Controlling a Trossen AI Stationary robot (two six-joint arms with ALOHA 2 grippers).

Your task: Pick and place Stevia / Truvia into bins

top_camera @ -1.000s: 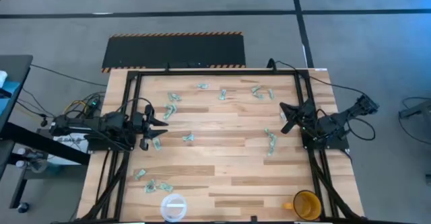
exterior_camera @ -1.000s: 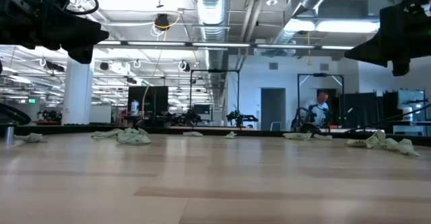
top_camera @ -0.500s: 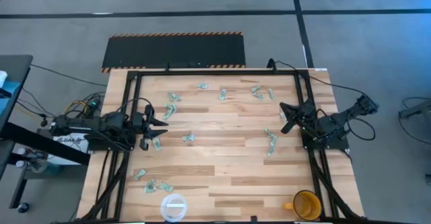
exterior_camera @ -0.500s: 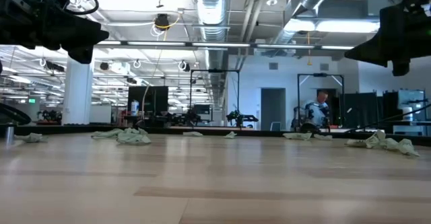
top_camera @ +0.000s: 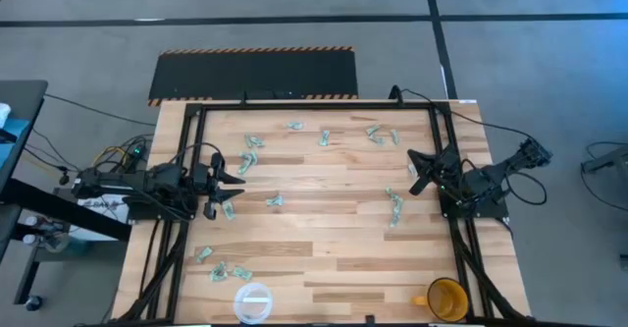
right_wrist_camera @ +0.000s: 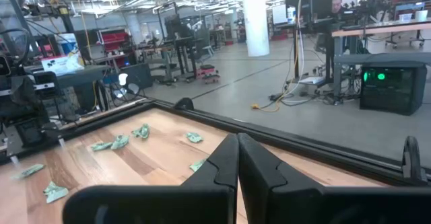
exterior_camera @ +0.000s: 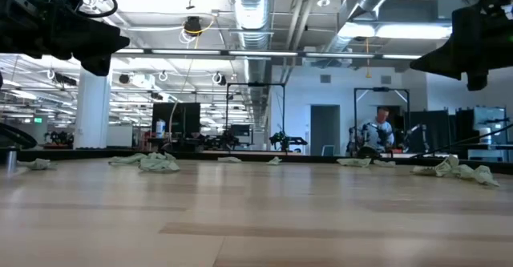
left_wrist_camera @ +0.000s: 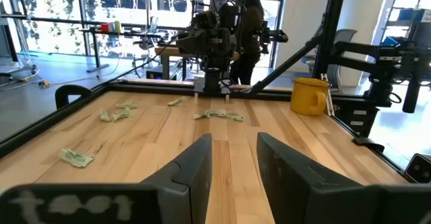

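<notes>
The wooden table (top_camera: 324, 248) carries pale green and white Stevia / Truvia sachets (top_camera: 393, 207) scattered in loose groups: several along the far side, a small cluster near the right arm, a few by the left arm, and a handful close to the near edge on the left. The clear plastic cup (top_camera: 253, 300) stands at the near edge, left of centre, just beside that last handful, and from above it seems to hold nothing, though its pale interior makes this hard to be sure of. The yellow mug (top_camera: 446, 298) sits at the near right corner, well apart from the cup.

The left gripper (top_camera: 238, 179) hovers over the left side of the table, pointing inward, with a couple of sachets lying just beside it. In the left wrist view its fingers (left_wrist_camera: 192, 173) stand apart with bare wood showing between them, so it is partly open and holds nothing. Across the table that view shows the right arm and the mug (left_wrist_camera: 309, 95).

The right gripper (top_camera: 415, 172) hangs over the right side, near the cluster of sachets. In the right wrist view its fingers (right_wrist_camera: 219, 167) are pressed together with nothing between them.

In the low view, crumpled sachets (exterior_camera: 156, 162) lie along the far part of the tabletop, and a person (exterior_camera: 381, 131) stands in the room beyond
</notes>
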